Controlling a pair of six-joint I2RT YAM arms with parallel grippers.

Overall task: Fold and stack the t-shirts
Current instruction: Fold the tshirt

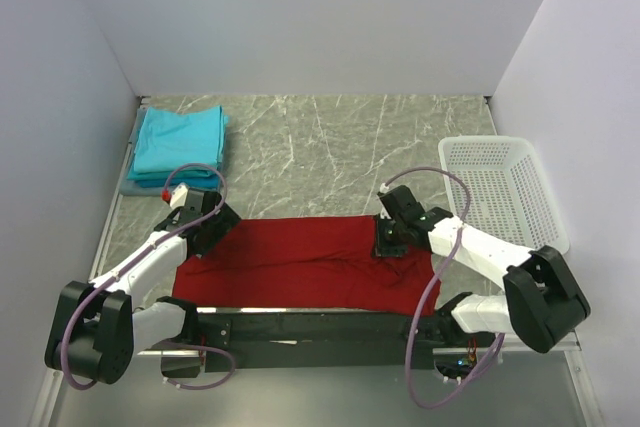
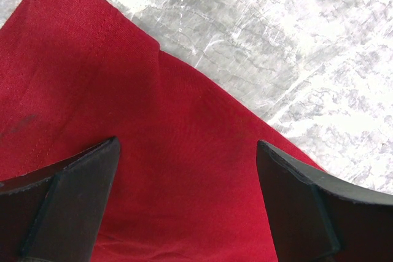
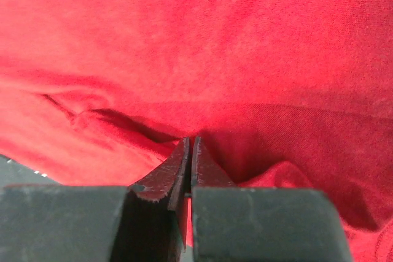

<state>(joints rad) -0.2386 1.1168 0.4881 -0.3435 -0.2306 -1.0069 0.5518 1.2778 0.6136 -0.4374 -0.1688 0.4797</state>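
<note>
Right tool (image 1: pixel 386 243) is closed, its tips pinching a pucker of the red shirt (image 1: pixel 300 267) near that shirt's far right corner. Left tool (image 1: pixel 204 239) is wide open over the far left corner, with cloth showing between its fingers. The red shirt lies spread across the near part of the table (image 1: pixel 320 147). Teal shirts (image 1: pixel 180 142) sit folded at the far left, and a basket (image 1: pixel 500 187) stands at the right.

Grey marbled table (image 1: pixel 320 137) under a spread red t-shirt (image 1: pixel 300 267), teal stack (image 1: pixel 180 142) (far-left corner), white basket (image 1: pixel 500 187)
</note>
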